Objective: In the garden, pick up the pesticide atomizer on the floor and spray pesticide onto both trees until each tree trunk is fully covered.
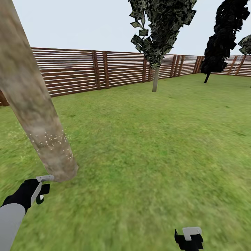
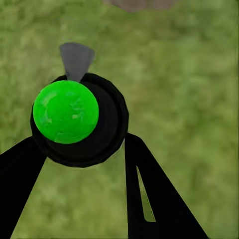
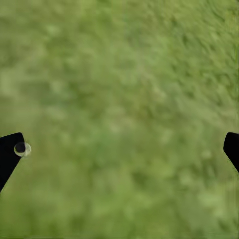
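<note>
A thick pale grey-brown tree trunk [image 1: 33, 111] leans across the left of the head view, with fine white pesticide specks [image 1: 52, 142] on its lower part. My left gripper [image 1: 41, 190] hangs just in front of the trunk's base, over the grass. In the left wrist view my left gripper [image 2: 79, 149] is shut on the pesticide atomizer [image 2: 67, 112], seen end-on as a bright green round body in a black ring with a grey nozzle. A second tree [image 1: 155, 79] with a pale trunk stands far back by the fence. My right gripper [image 1: 188, 237] [image 3: 122, 149] is open over bare grass.
Green lawn [image 1: 150, 146] spreads all around, closed off by a brown slatted wooden fence [image 1: 104, 69]. A black-foliaged conifer [image 1: 219, 42] stands at the far right. The foot of the near trunk [image 2: 139, 4] shows at the edge of the left wrist view.
</note>
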`<state>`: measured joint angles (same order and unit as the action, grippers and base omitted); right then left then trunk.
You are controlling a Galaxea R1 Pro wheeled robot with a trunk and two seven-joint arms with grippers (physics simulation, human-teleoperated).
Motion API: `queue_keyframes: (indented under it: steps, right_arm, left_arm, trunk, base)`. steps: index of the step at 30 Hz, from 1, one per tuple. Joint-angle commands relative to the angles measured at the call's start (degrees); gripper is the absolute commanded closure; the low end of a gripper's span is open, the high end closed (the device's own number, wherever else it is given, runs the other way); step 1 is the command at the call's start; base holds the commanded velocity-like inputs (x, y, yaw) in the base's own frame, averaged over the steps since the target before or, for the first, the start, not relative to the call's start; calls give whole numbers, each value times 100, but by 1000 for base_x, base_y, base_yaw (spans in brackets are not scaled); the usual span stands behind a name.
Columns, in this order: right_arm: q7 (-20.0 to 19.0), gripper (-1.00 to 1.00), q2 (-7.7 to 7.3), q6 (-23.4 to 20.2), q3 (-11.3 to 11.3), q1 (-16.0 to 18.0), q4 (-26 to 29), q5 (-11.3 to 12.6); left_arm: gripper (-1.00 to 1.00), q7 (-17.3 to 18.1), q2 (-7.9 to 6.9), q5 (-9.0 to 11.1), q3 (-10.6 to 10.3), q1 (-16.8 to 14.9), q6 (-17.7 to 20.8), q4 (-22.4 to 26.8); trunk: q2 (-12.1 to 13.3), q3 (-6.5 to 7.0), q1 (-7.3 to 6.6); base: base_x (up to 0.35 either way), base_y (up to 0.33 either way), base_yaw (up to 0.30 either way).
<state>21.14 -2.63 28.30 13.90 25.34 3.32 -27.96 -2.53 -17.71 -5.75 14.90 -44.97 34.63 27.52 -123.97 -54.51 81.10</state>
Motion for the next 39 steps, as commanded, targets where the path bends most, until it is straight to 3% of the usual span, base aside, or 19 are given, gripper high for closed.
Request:
queue_keyframes:
  steps: [1,12,22,39]
  right_arm:
    - [22,-100,0,17,42,1,-7,-61]
    - [30,-100,-1,17,42,4,-7,-43]
    - [25,-100,-1,17,42,2,-7,-43]
    - [22,-100,0,17,42,3,-7,-44]
  left_arm:
    - [100,17,4,-64,31,-3,26,8]
    - [100,18,-6,-101,22,-3,26,8]
    - [100,-103,-58,-80,41,5,16,28]
    - [100,-116,-5,-58,36,5,0,78]
  trunk:
    - [-2,-5,3]
    - [-2,-5,3]
    - [-2,-5,3]
    - [-2,-5,3]
  base:
    - [337,0,6]
    - [330,-29,25]
    - [14,-6,276]
    - [151,-225,15]
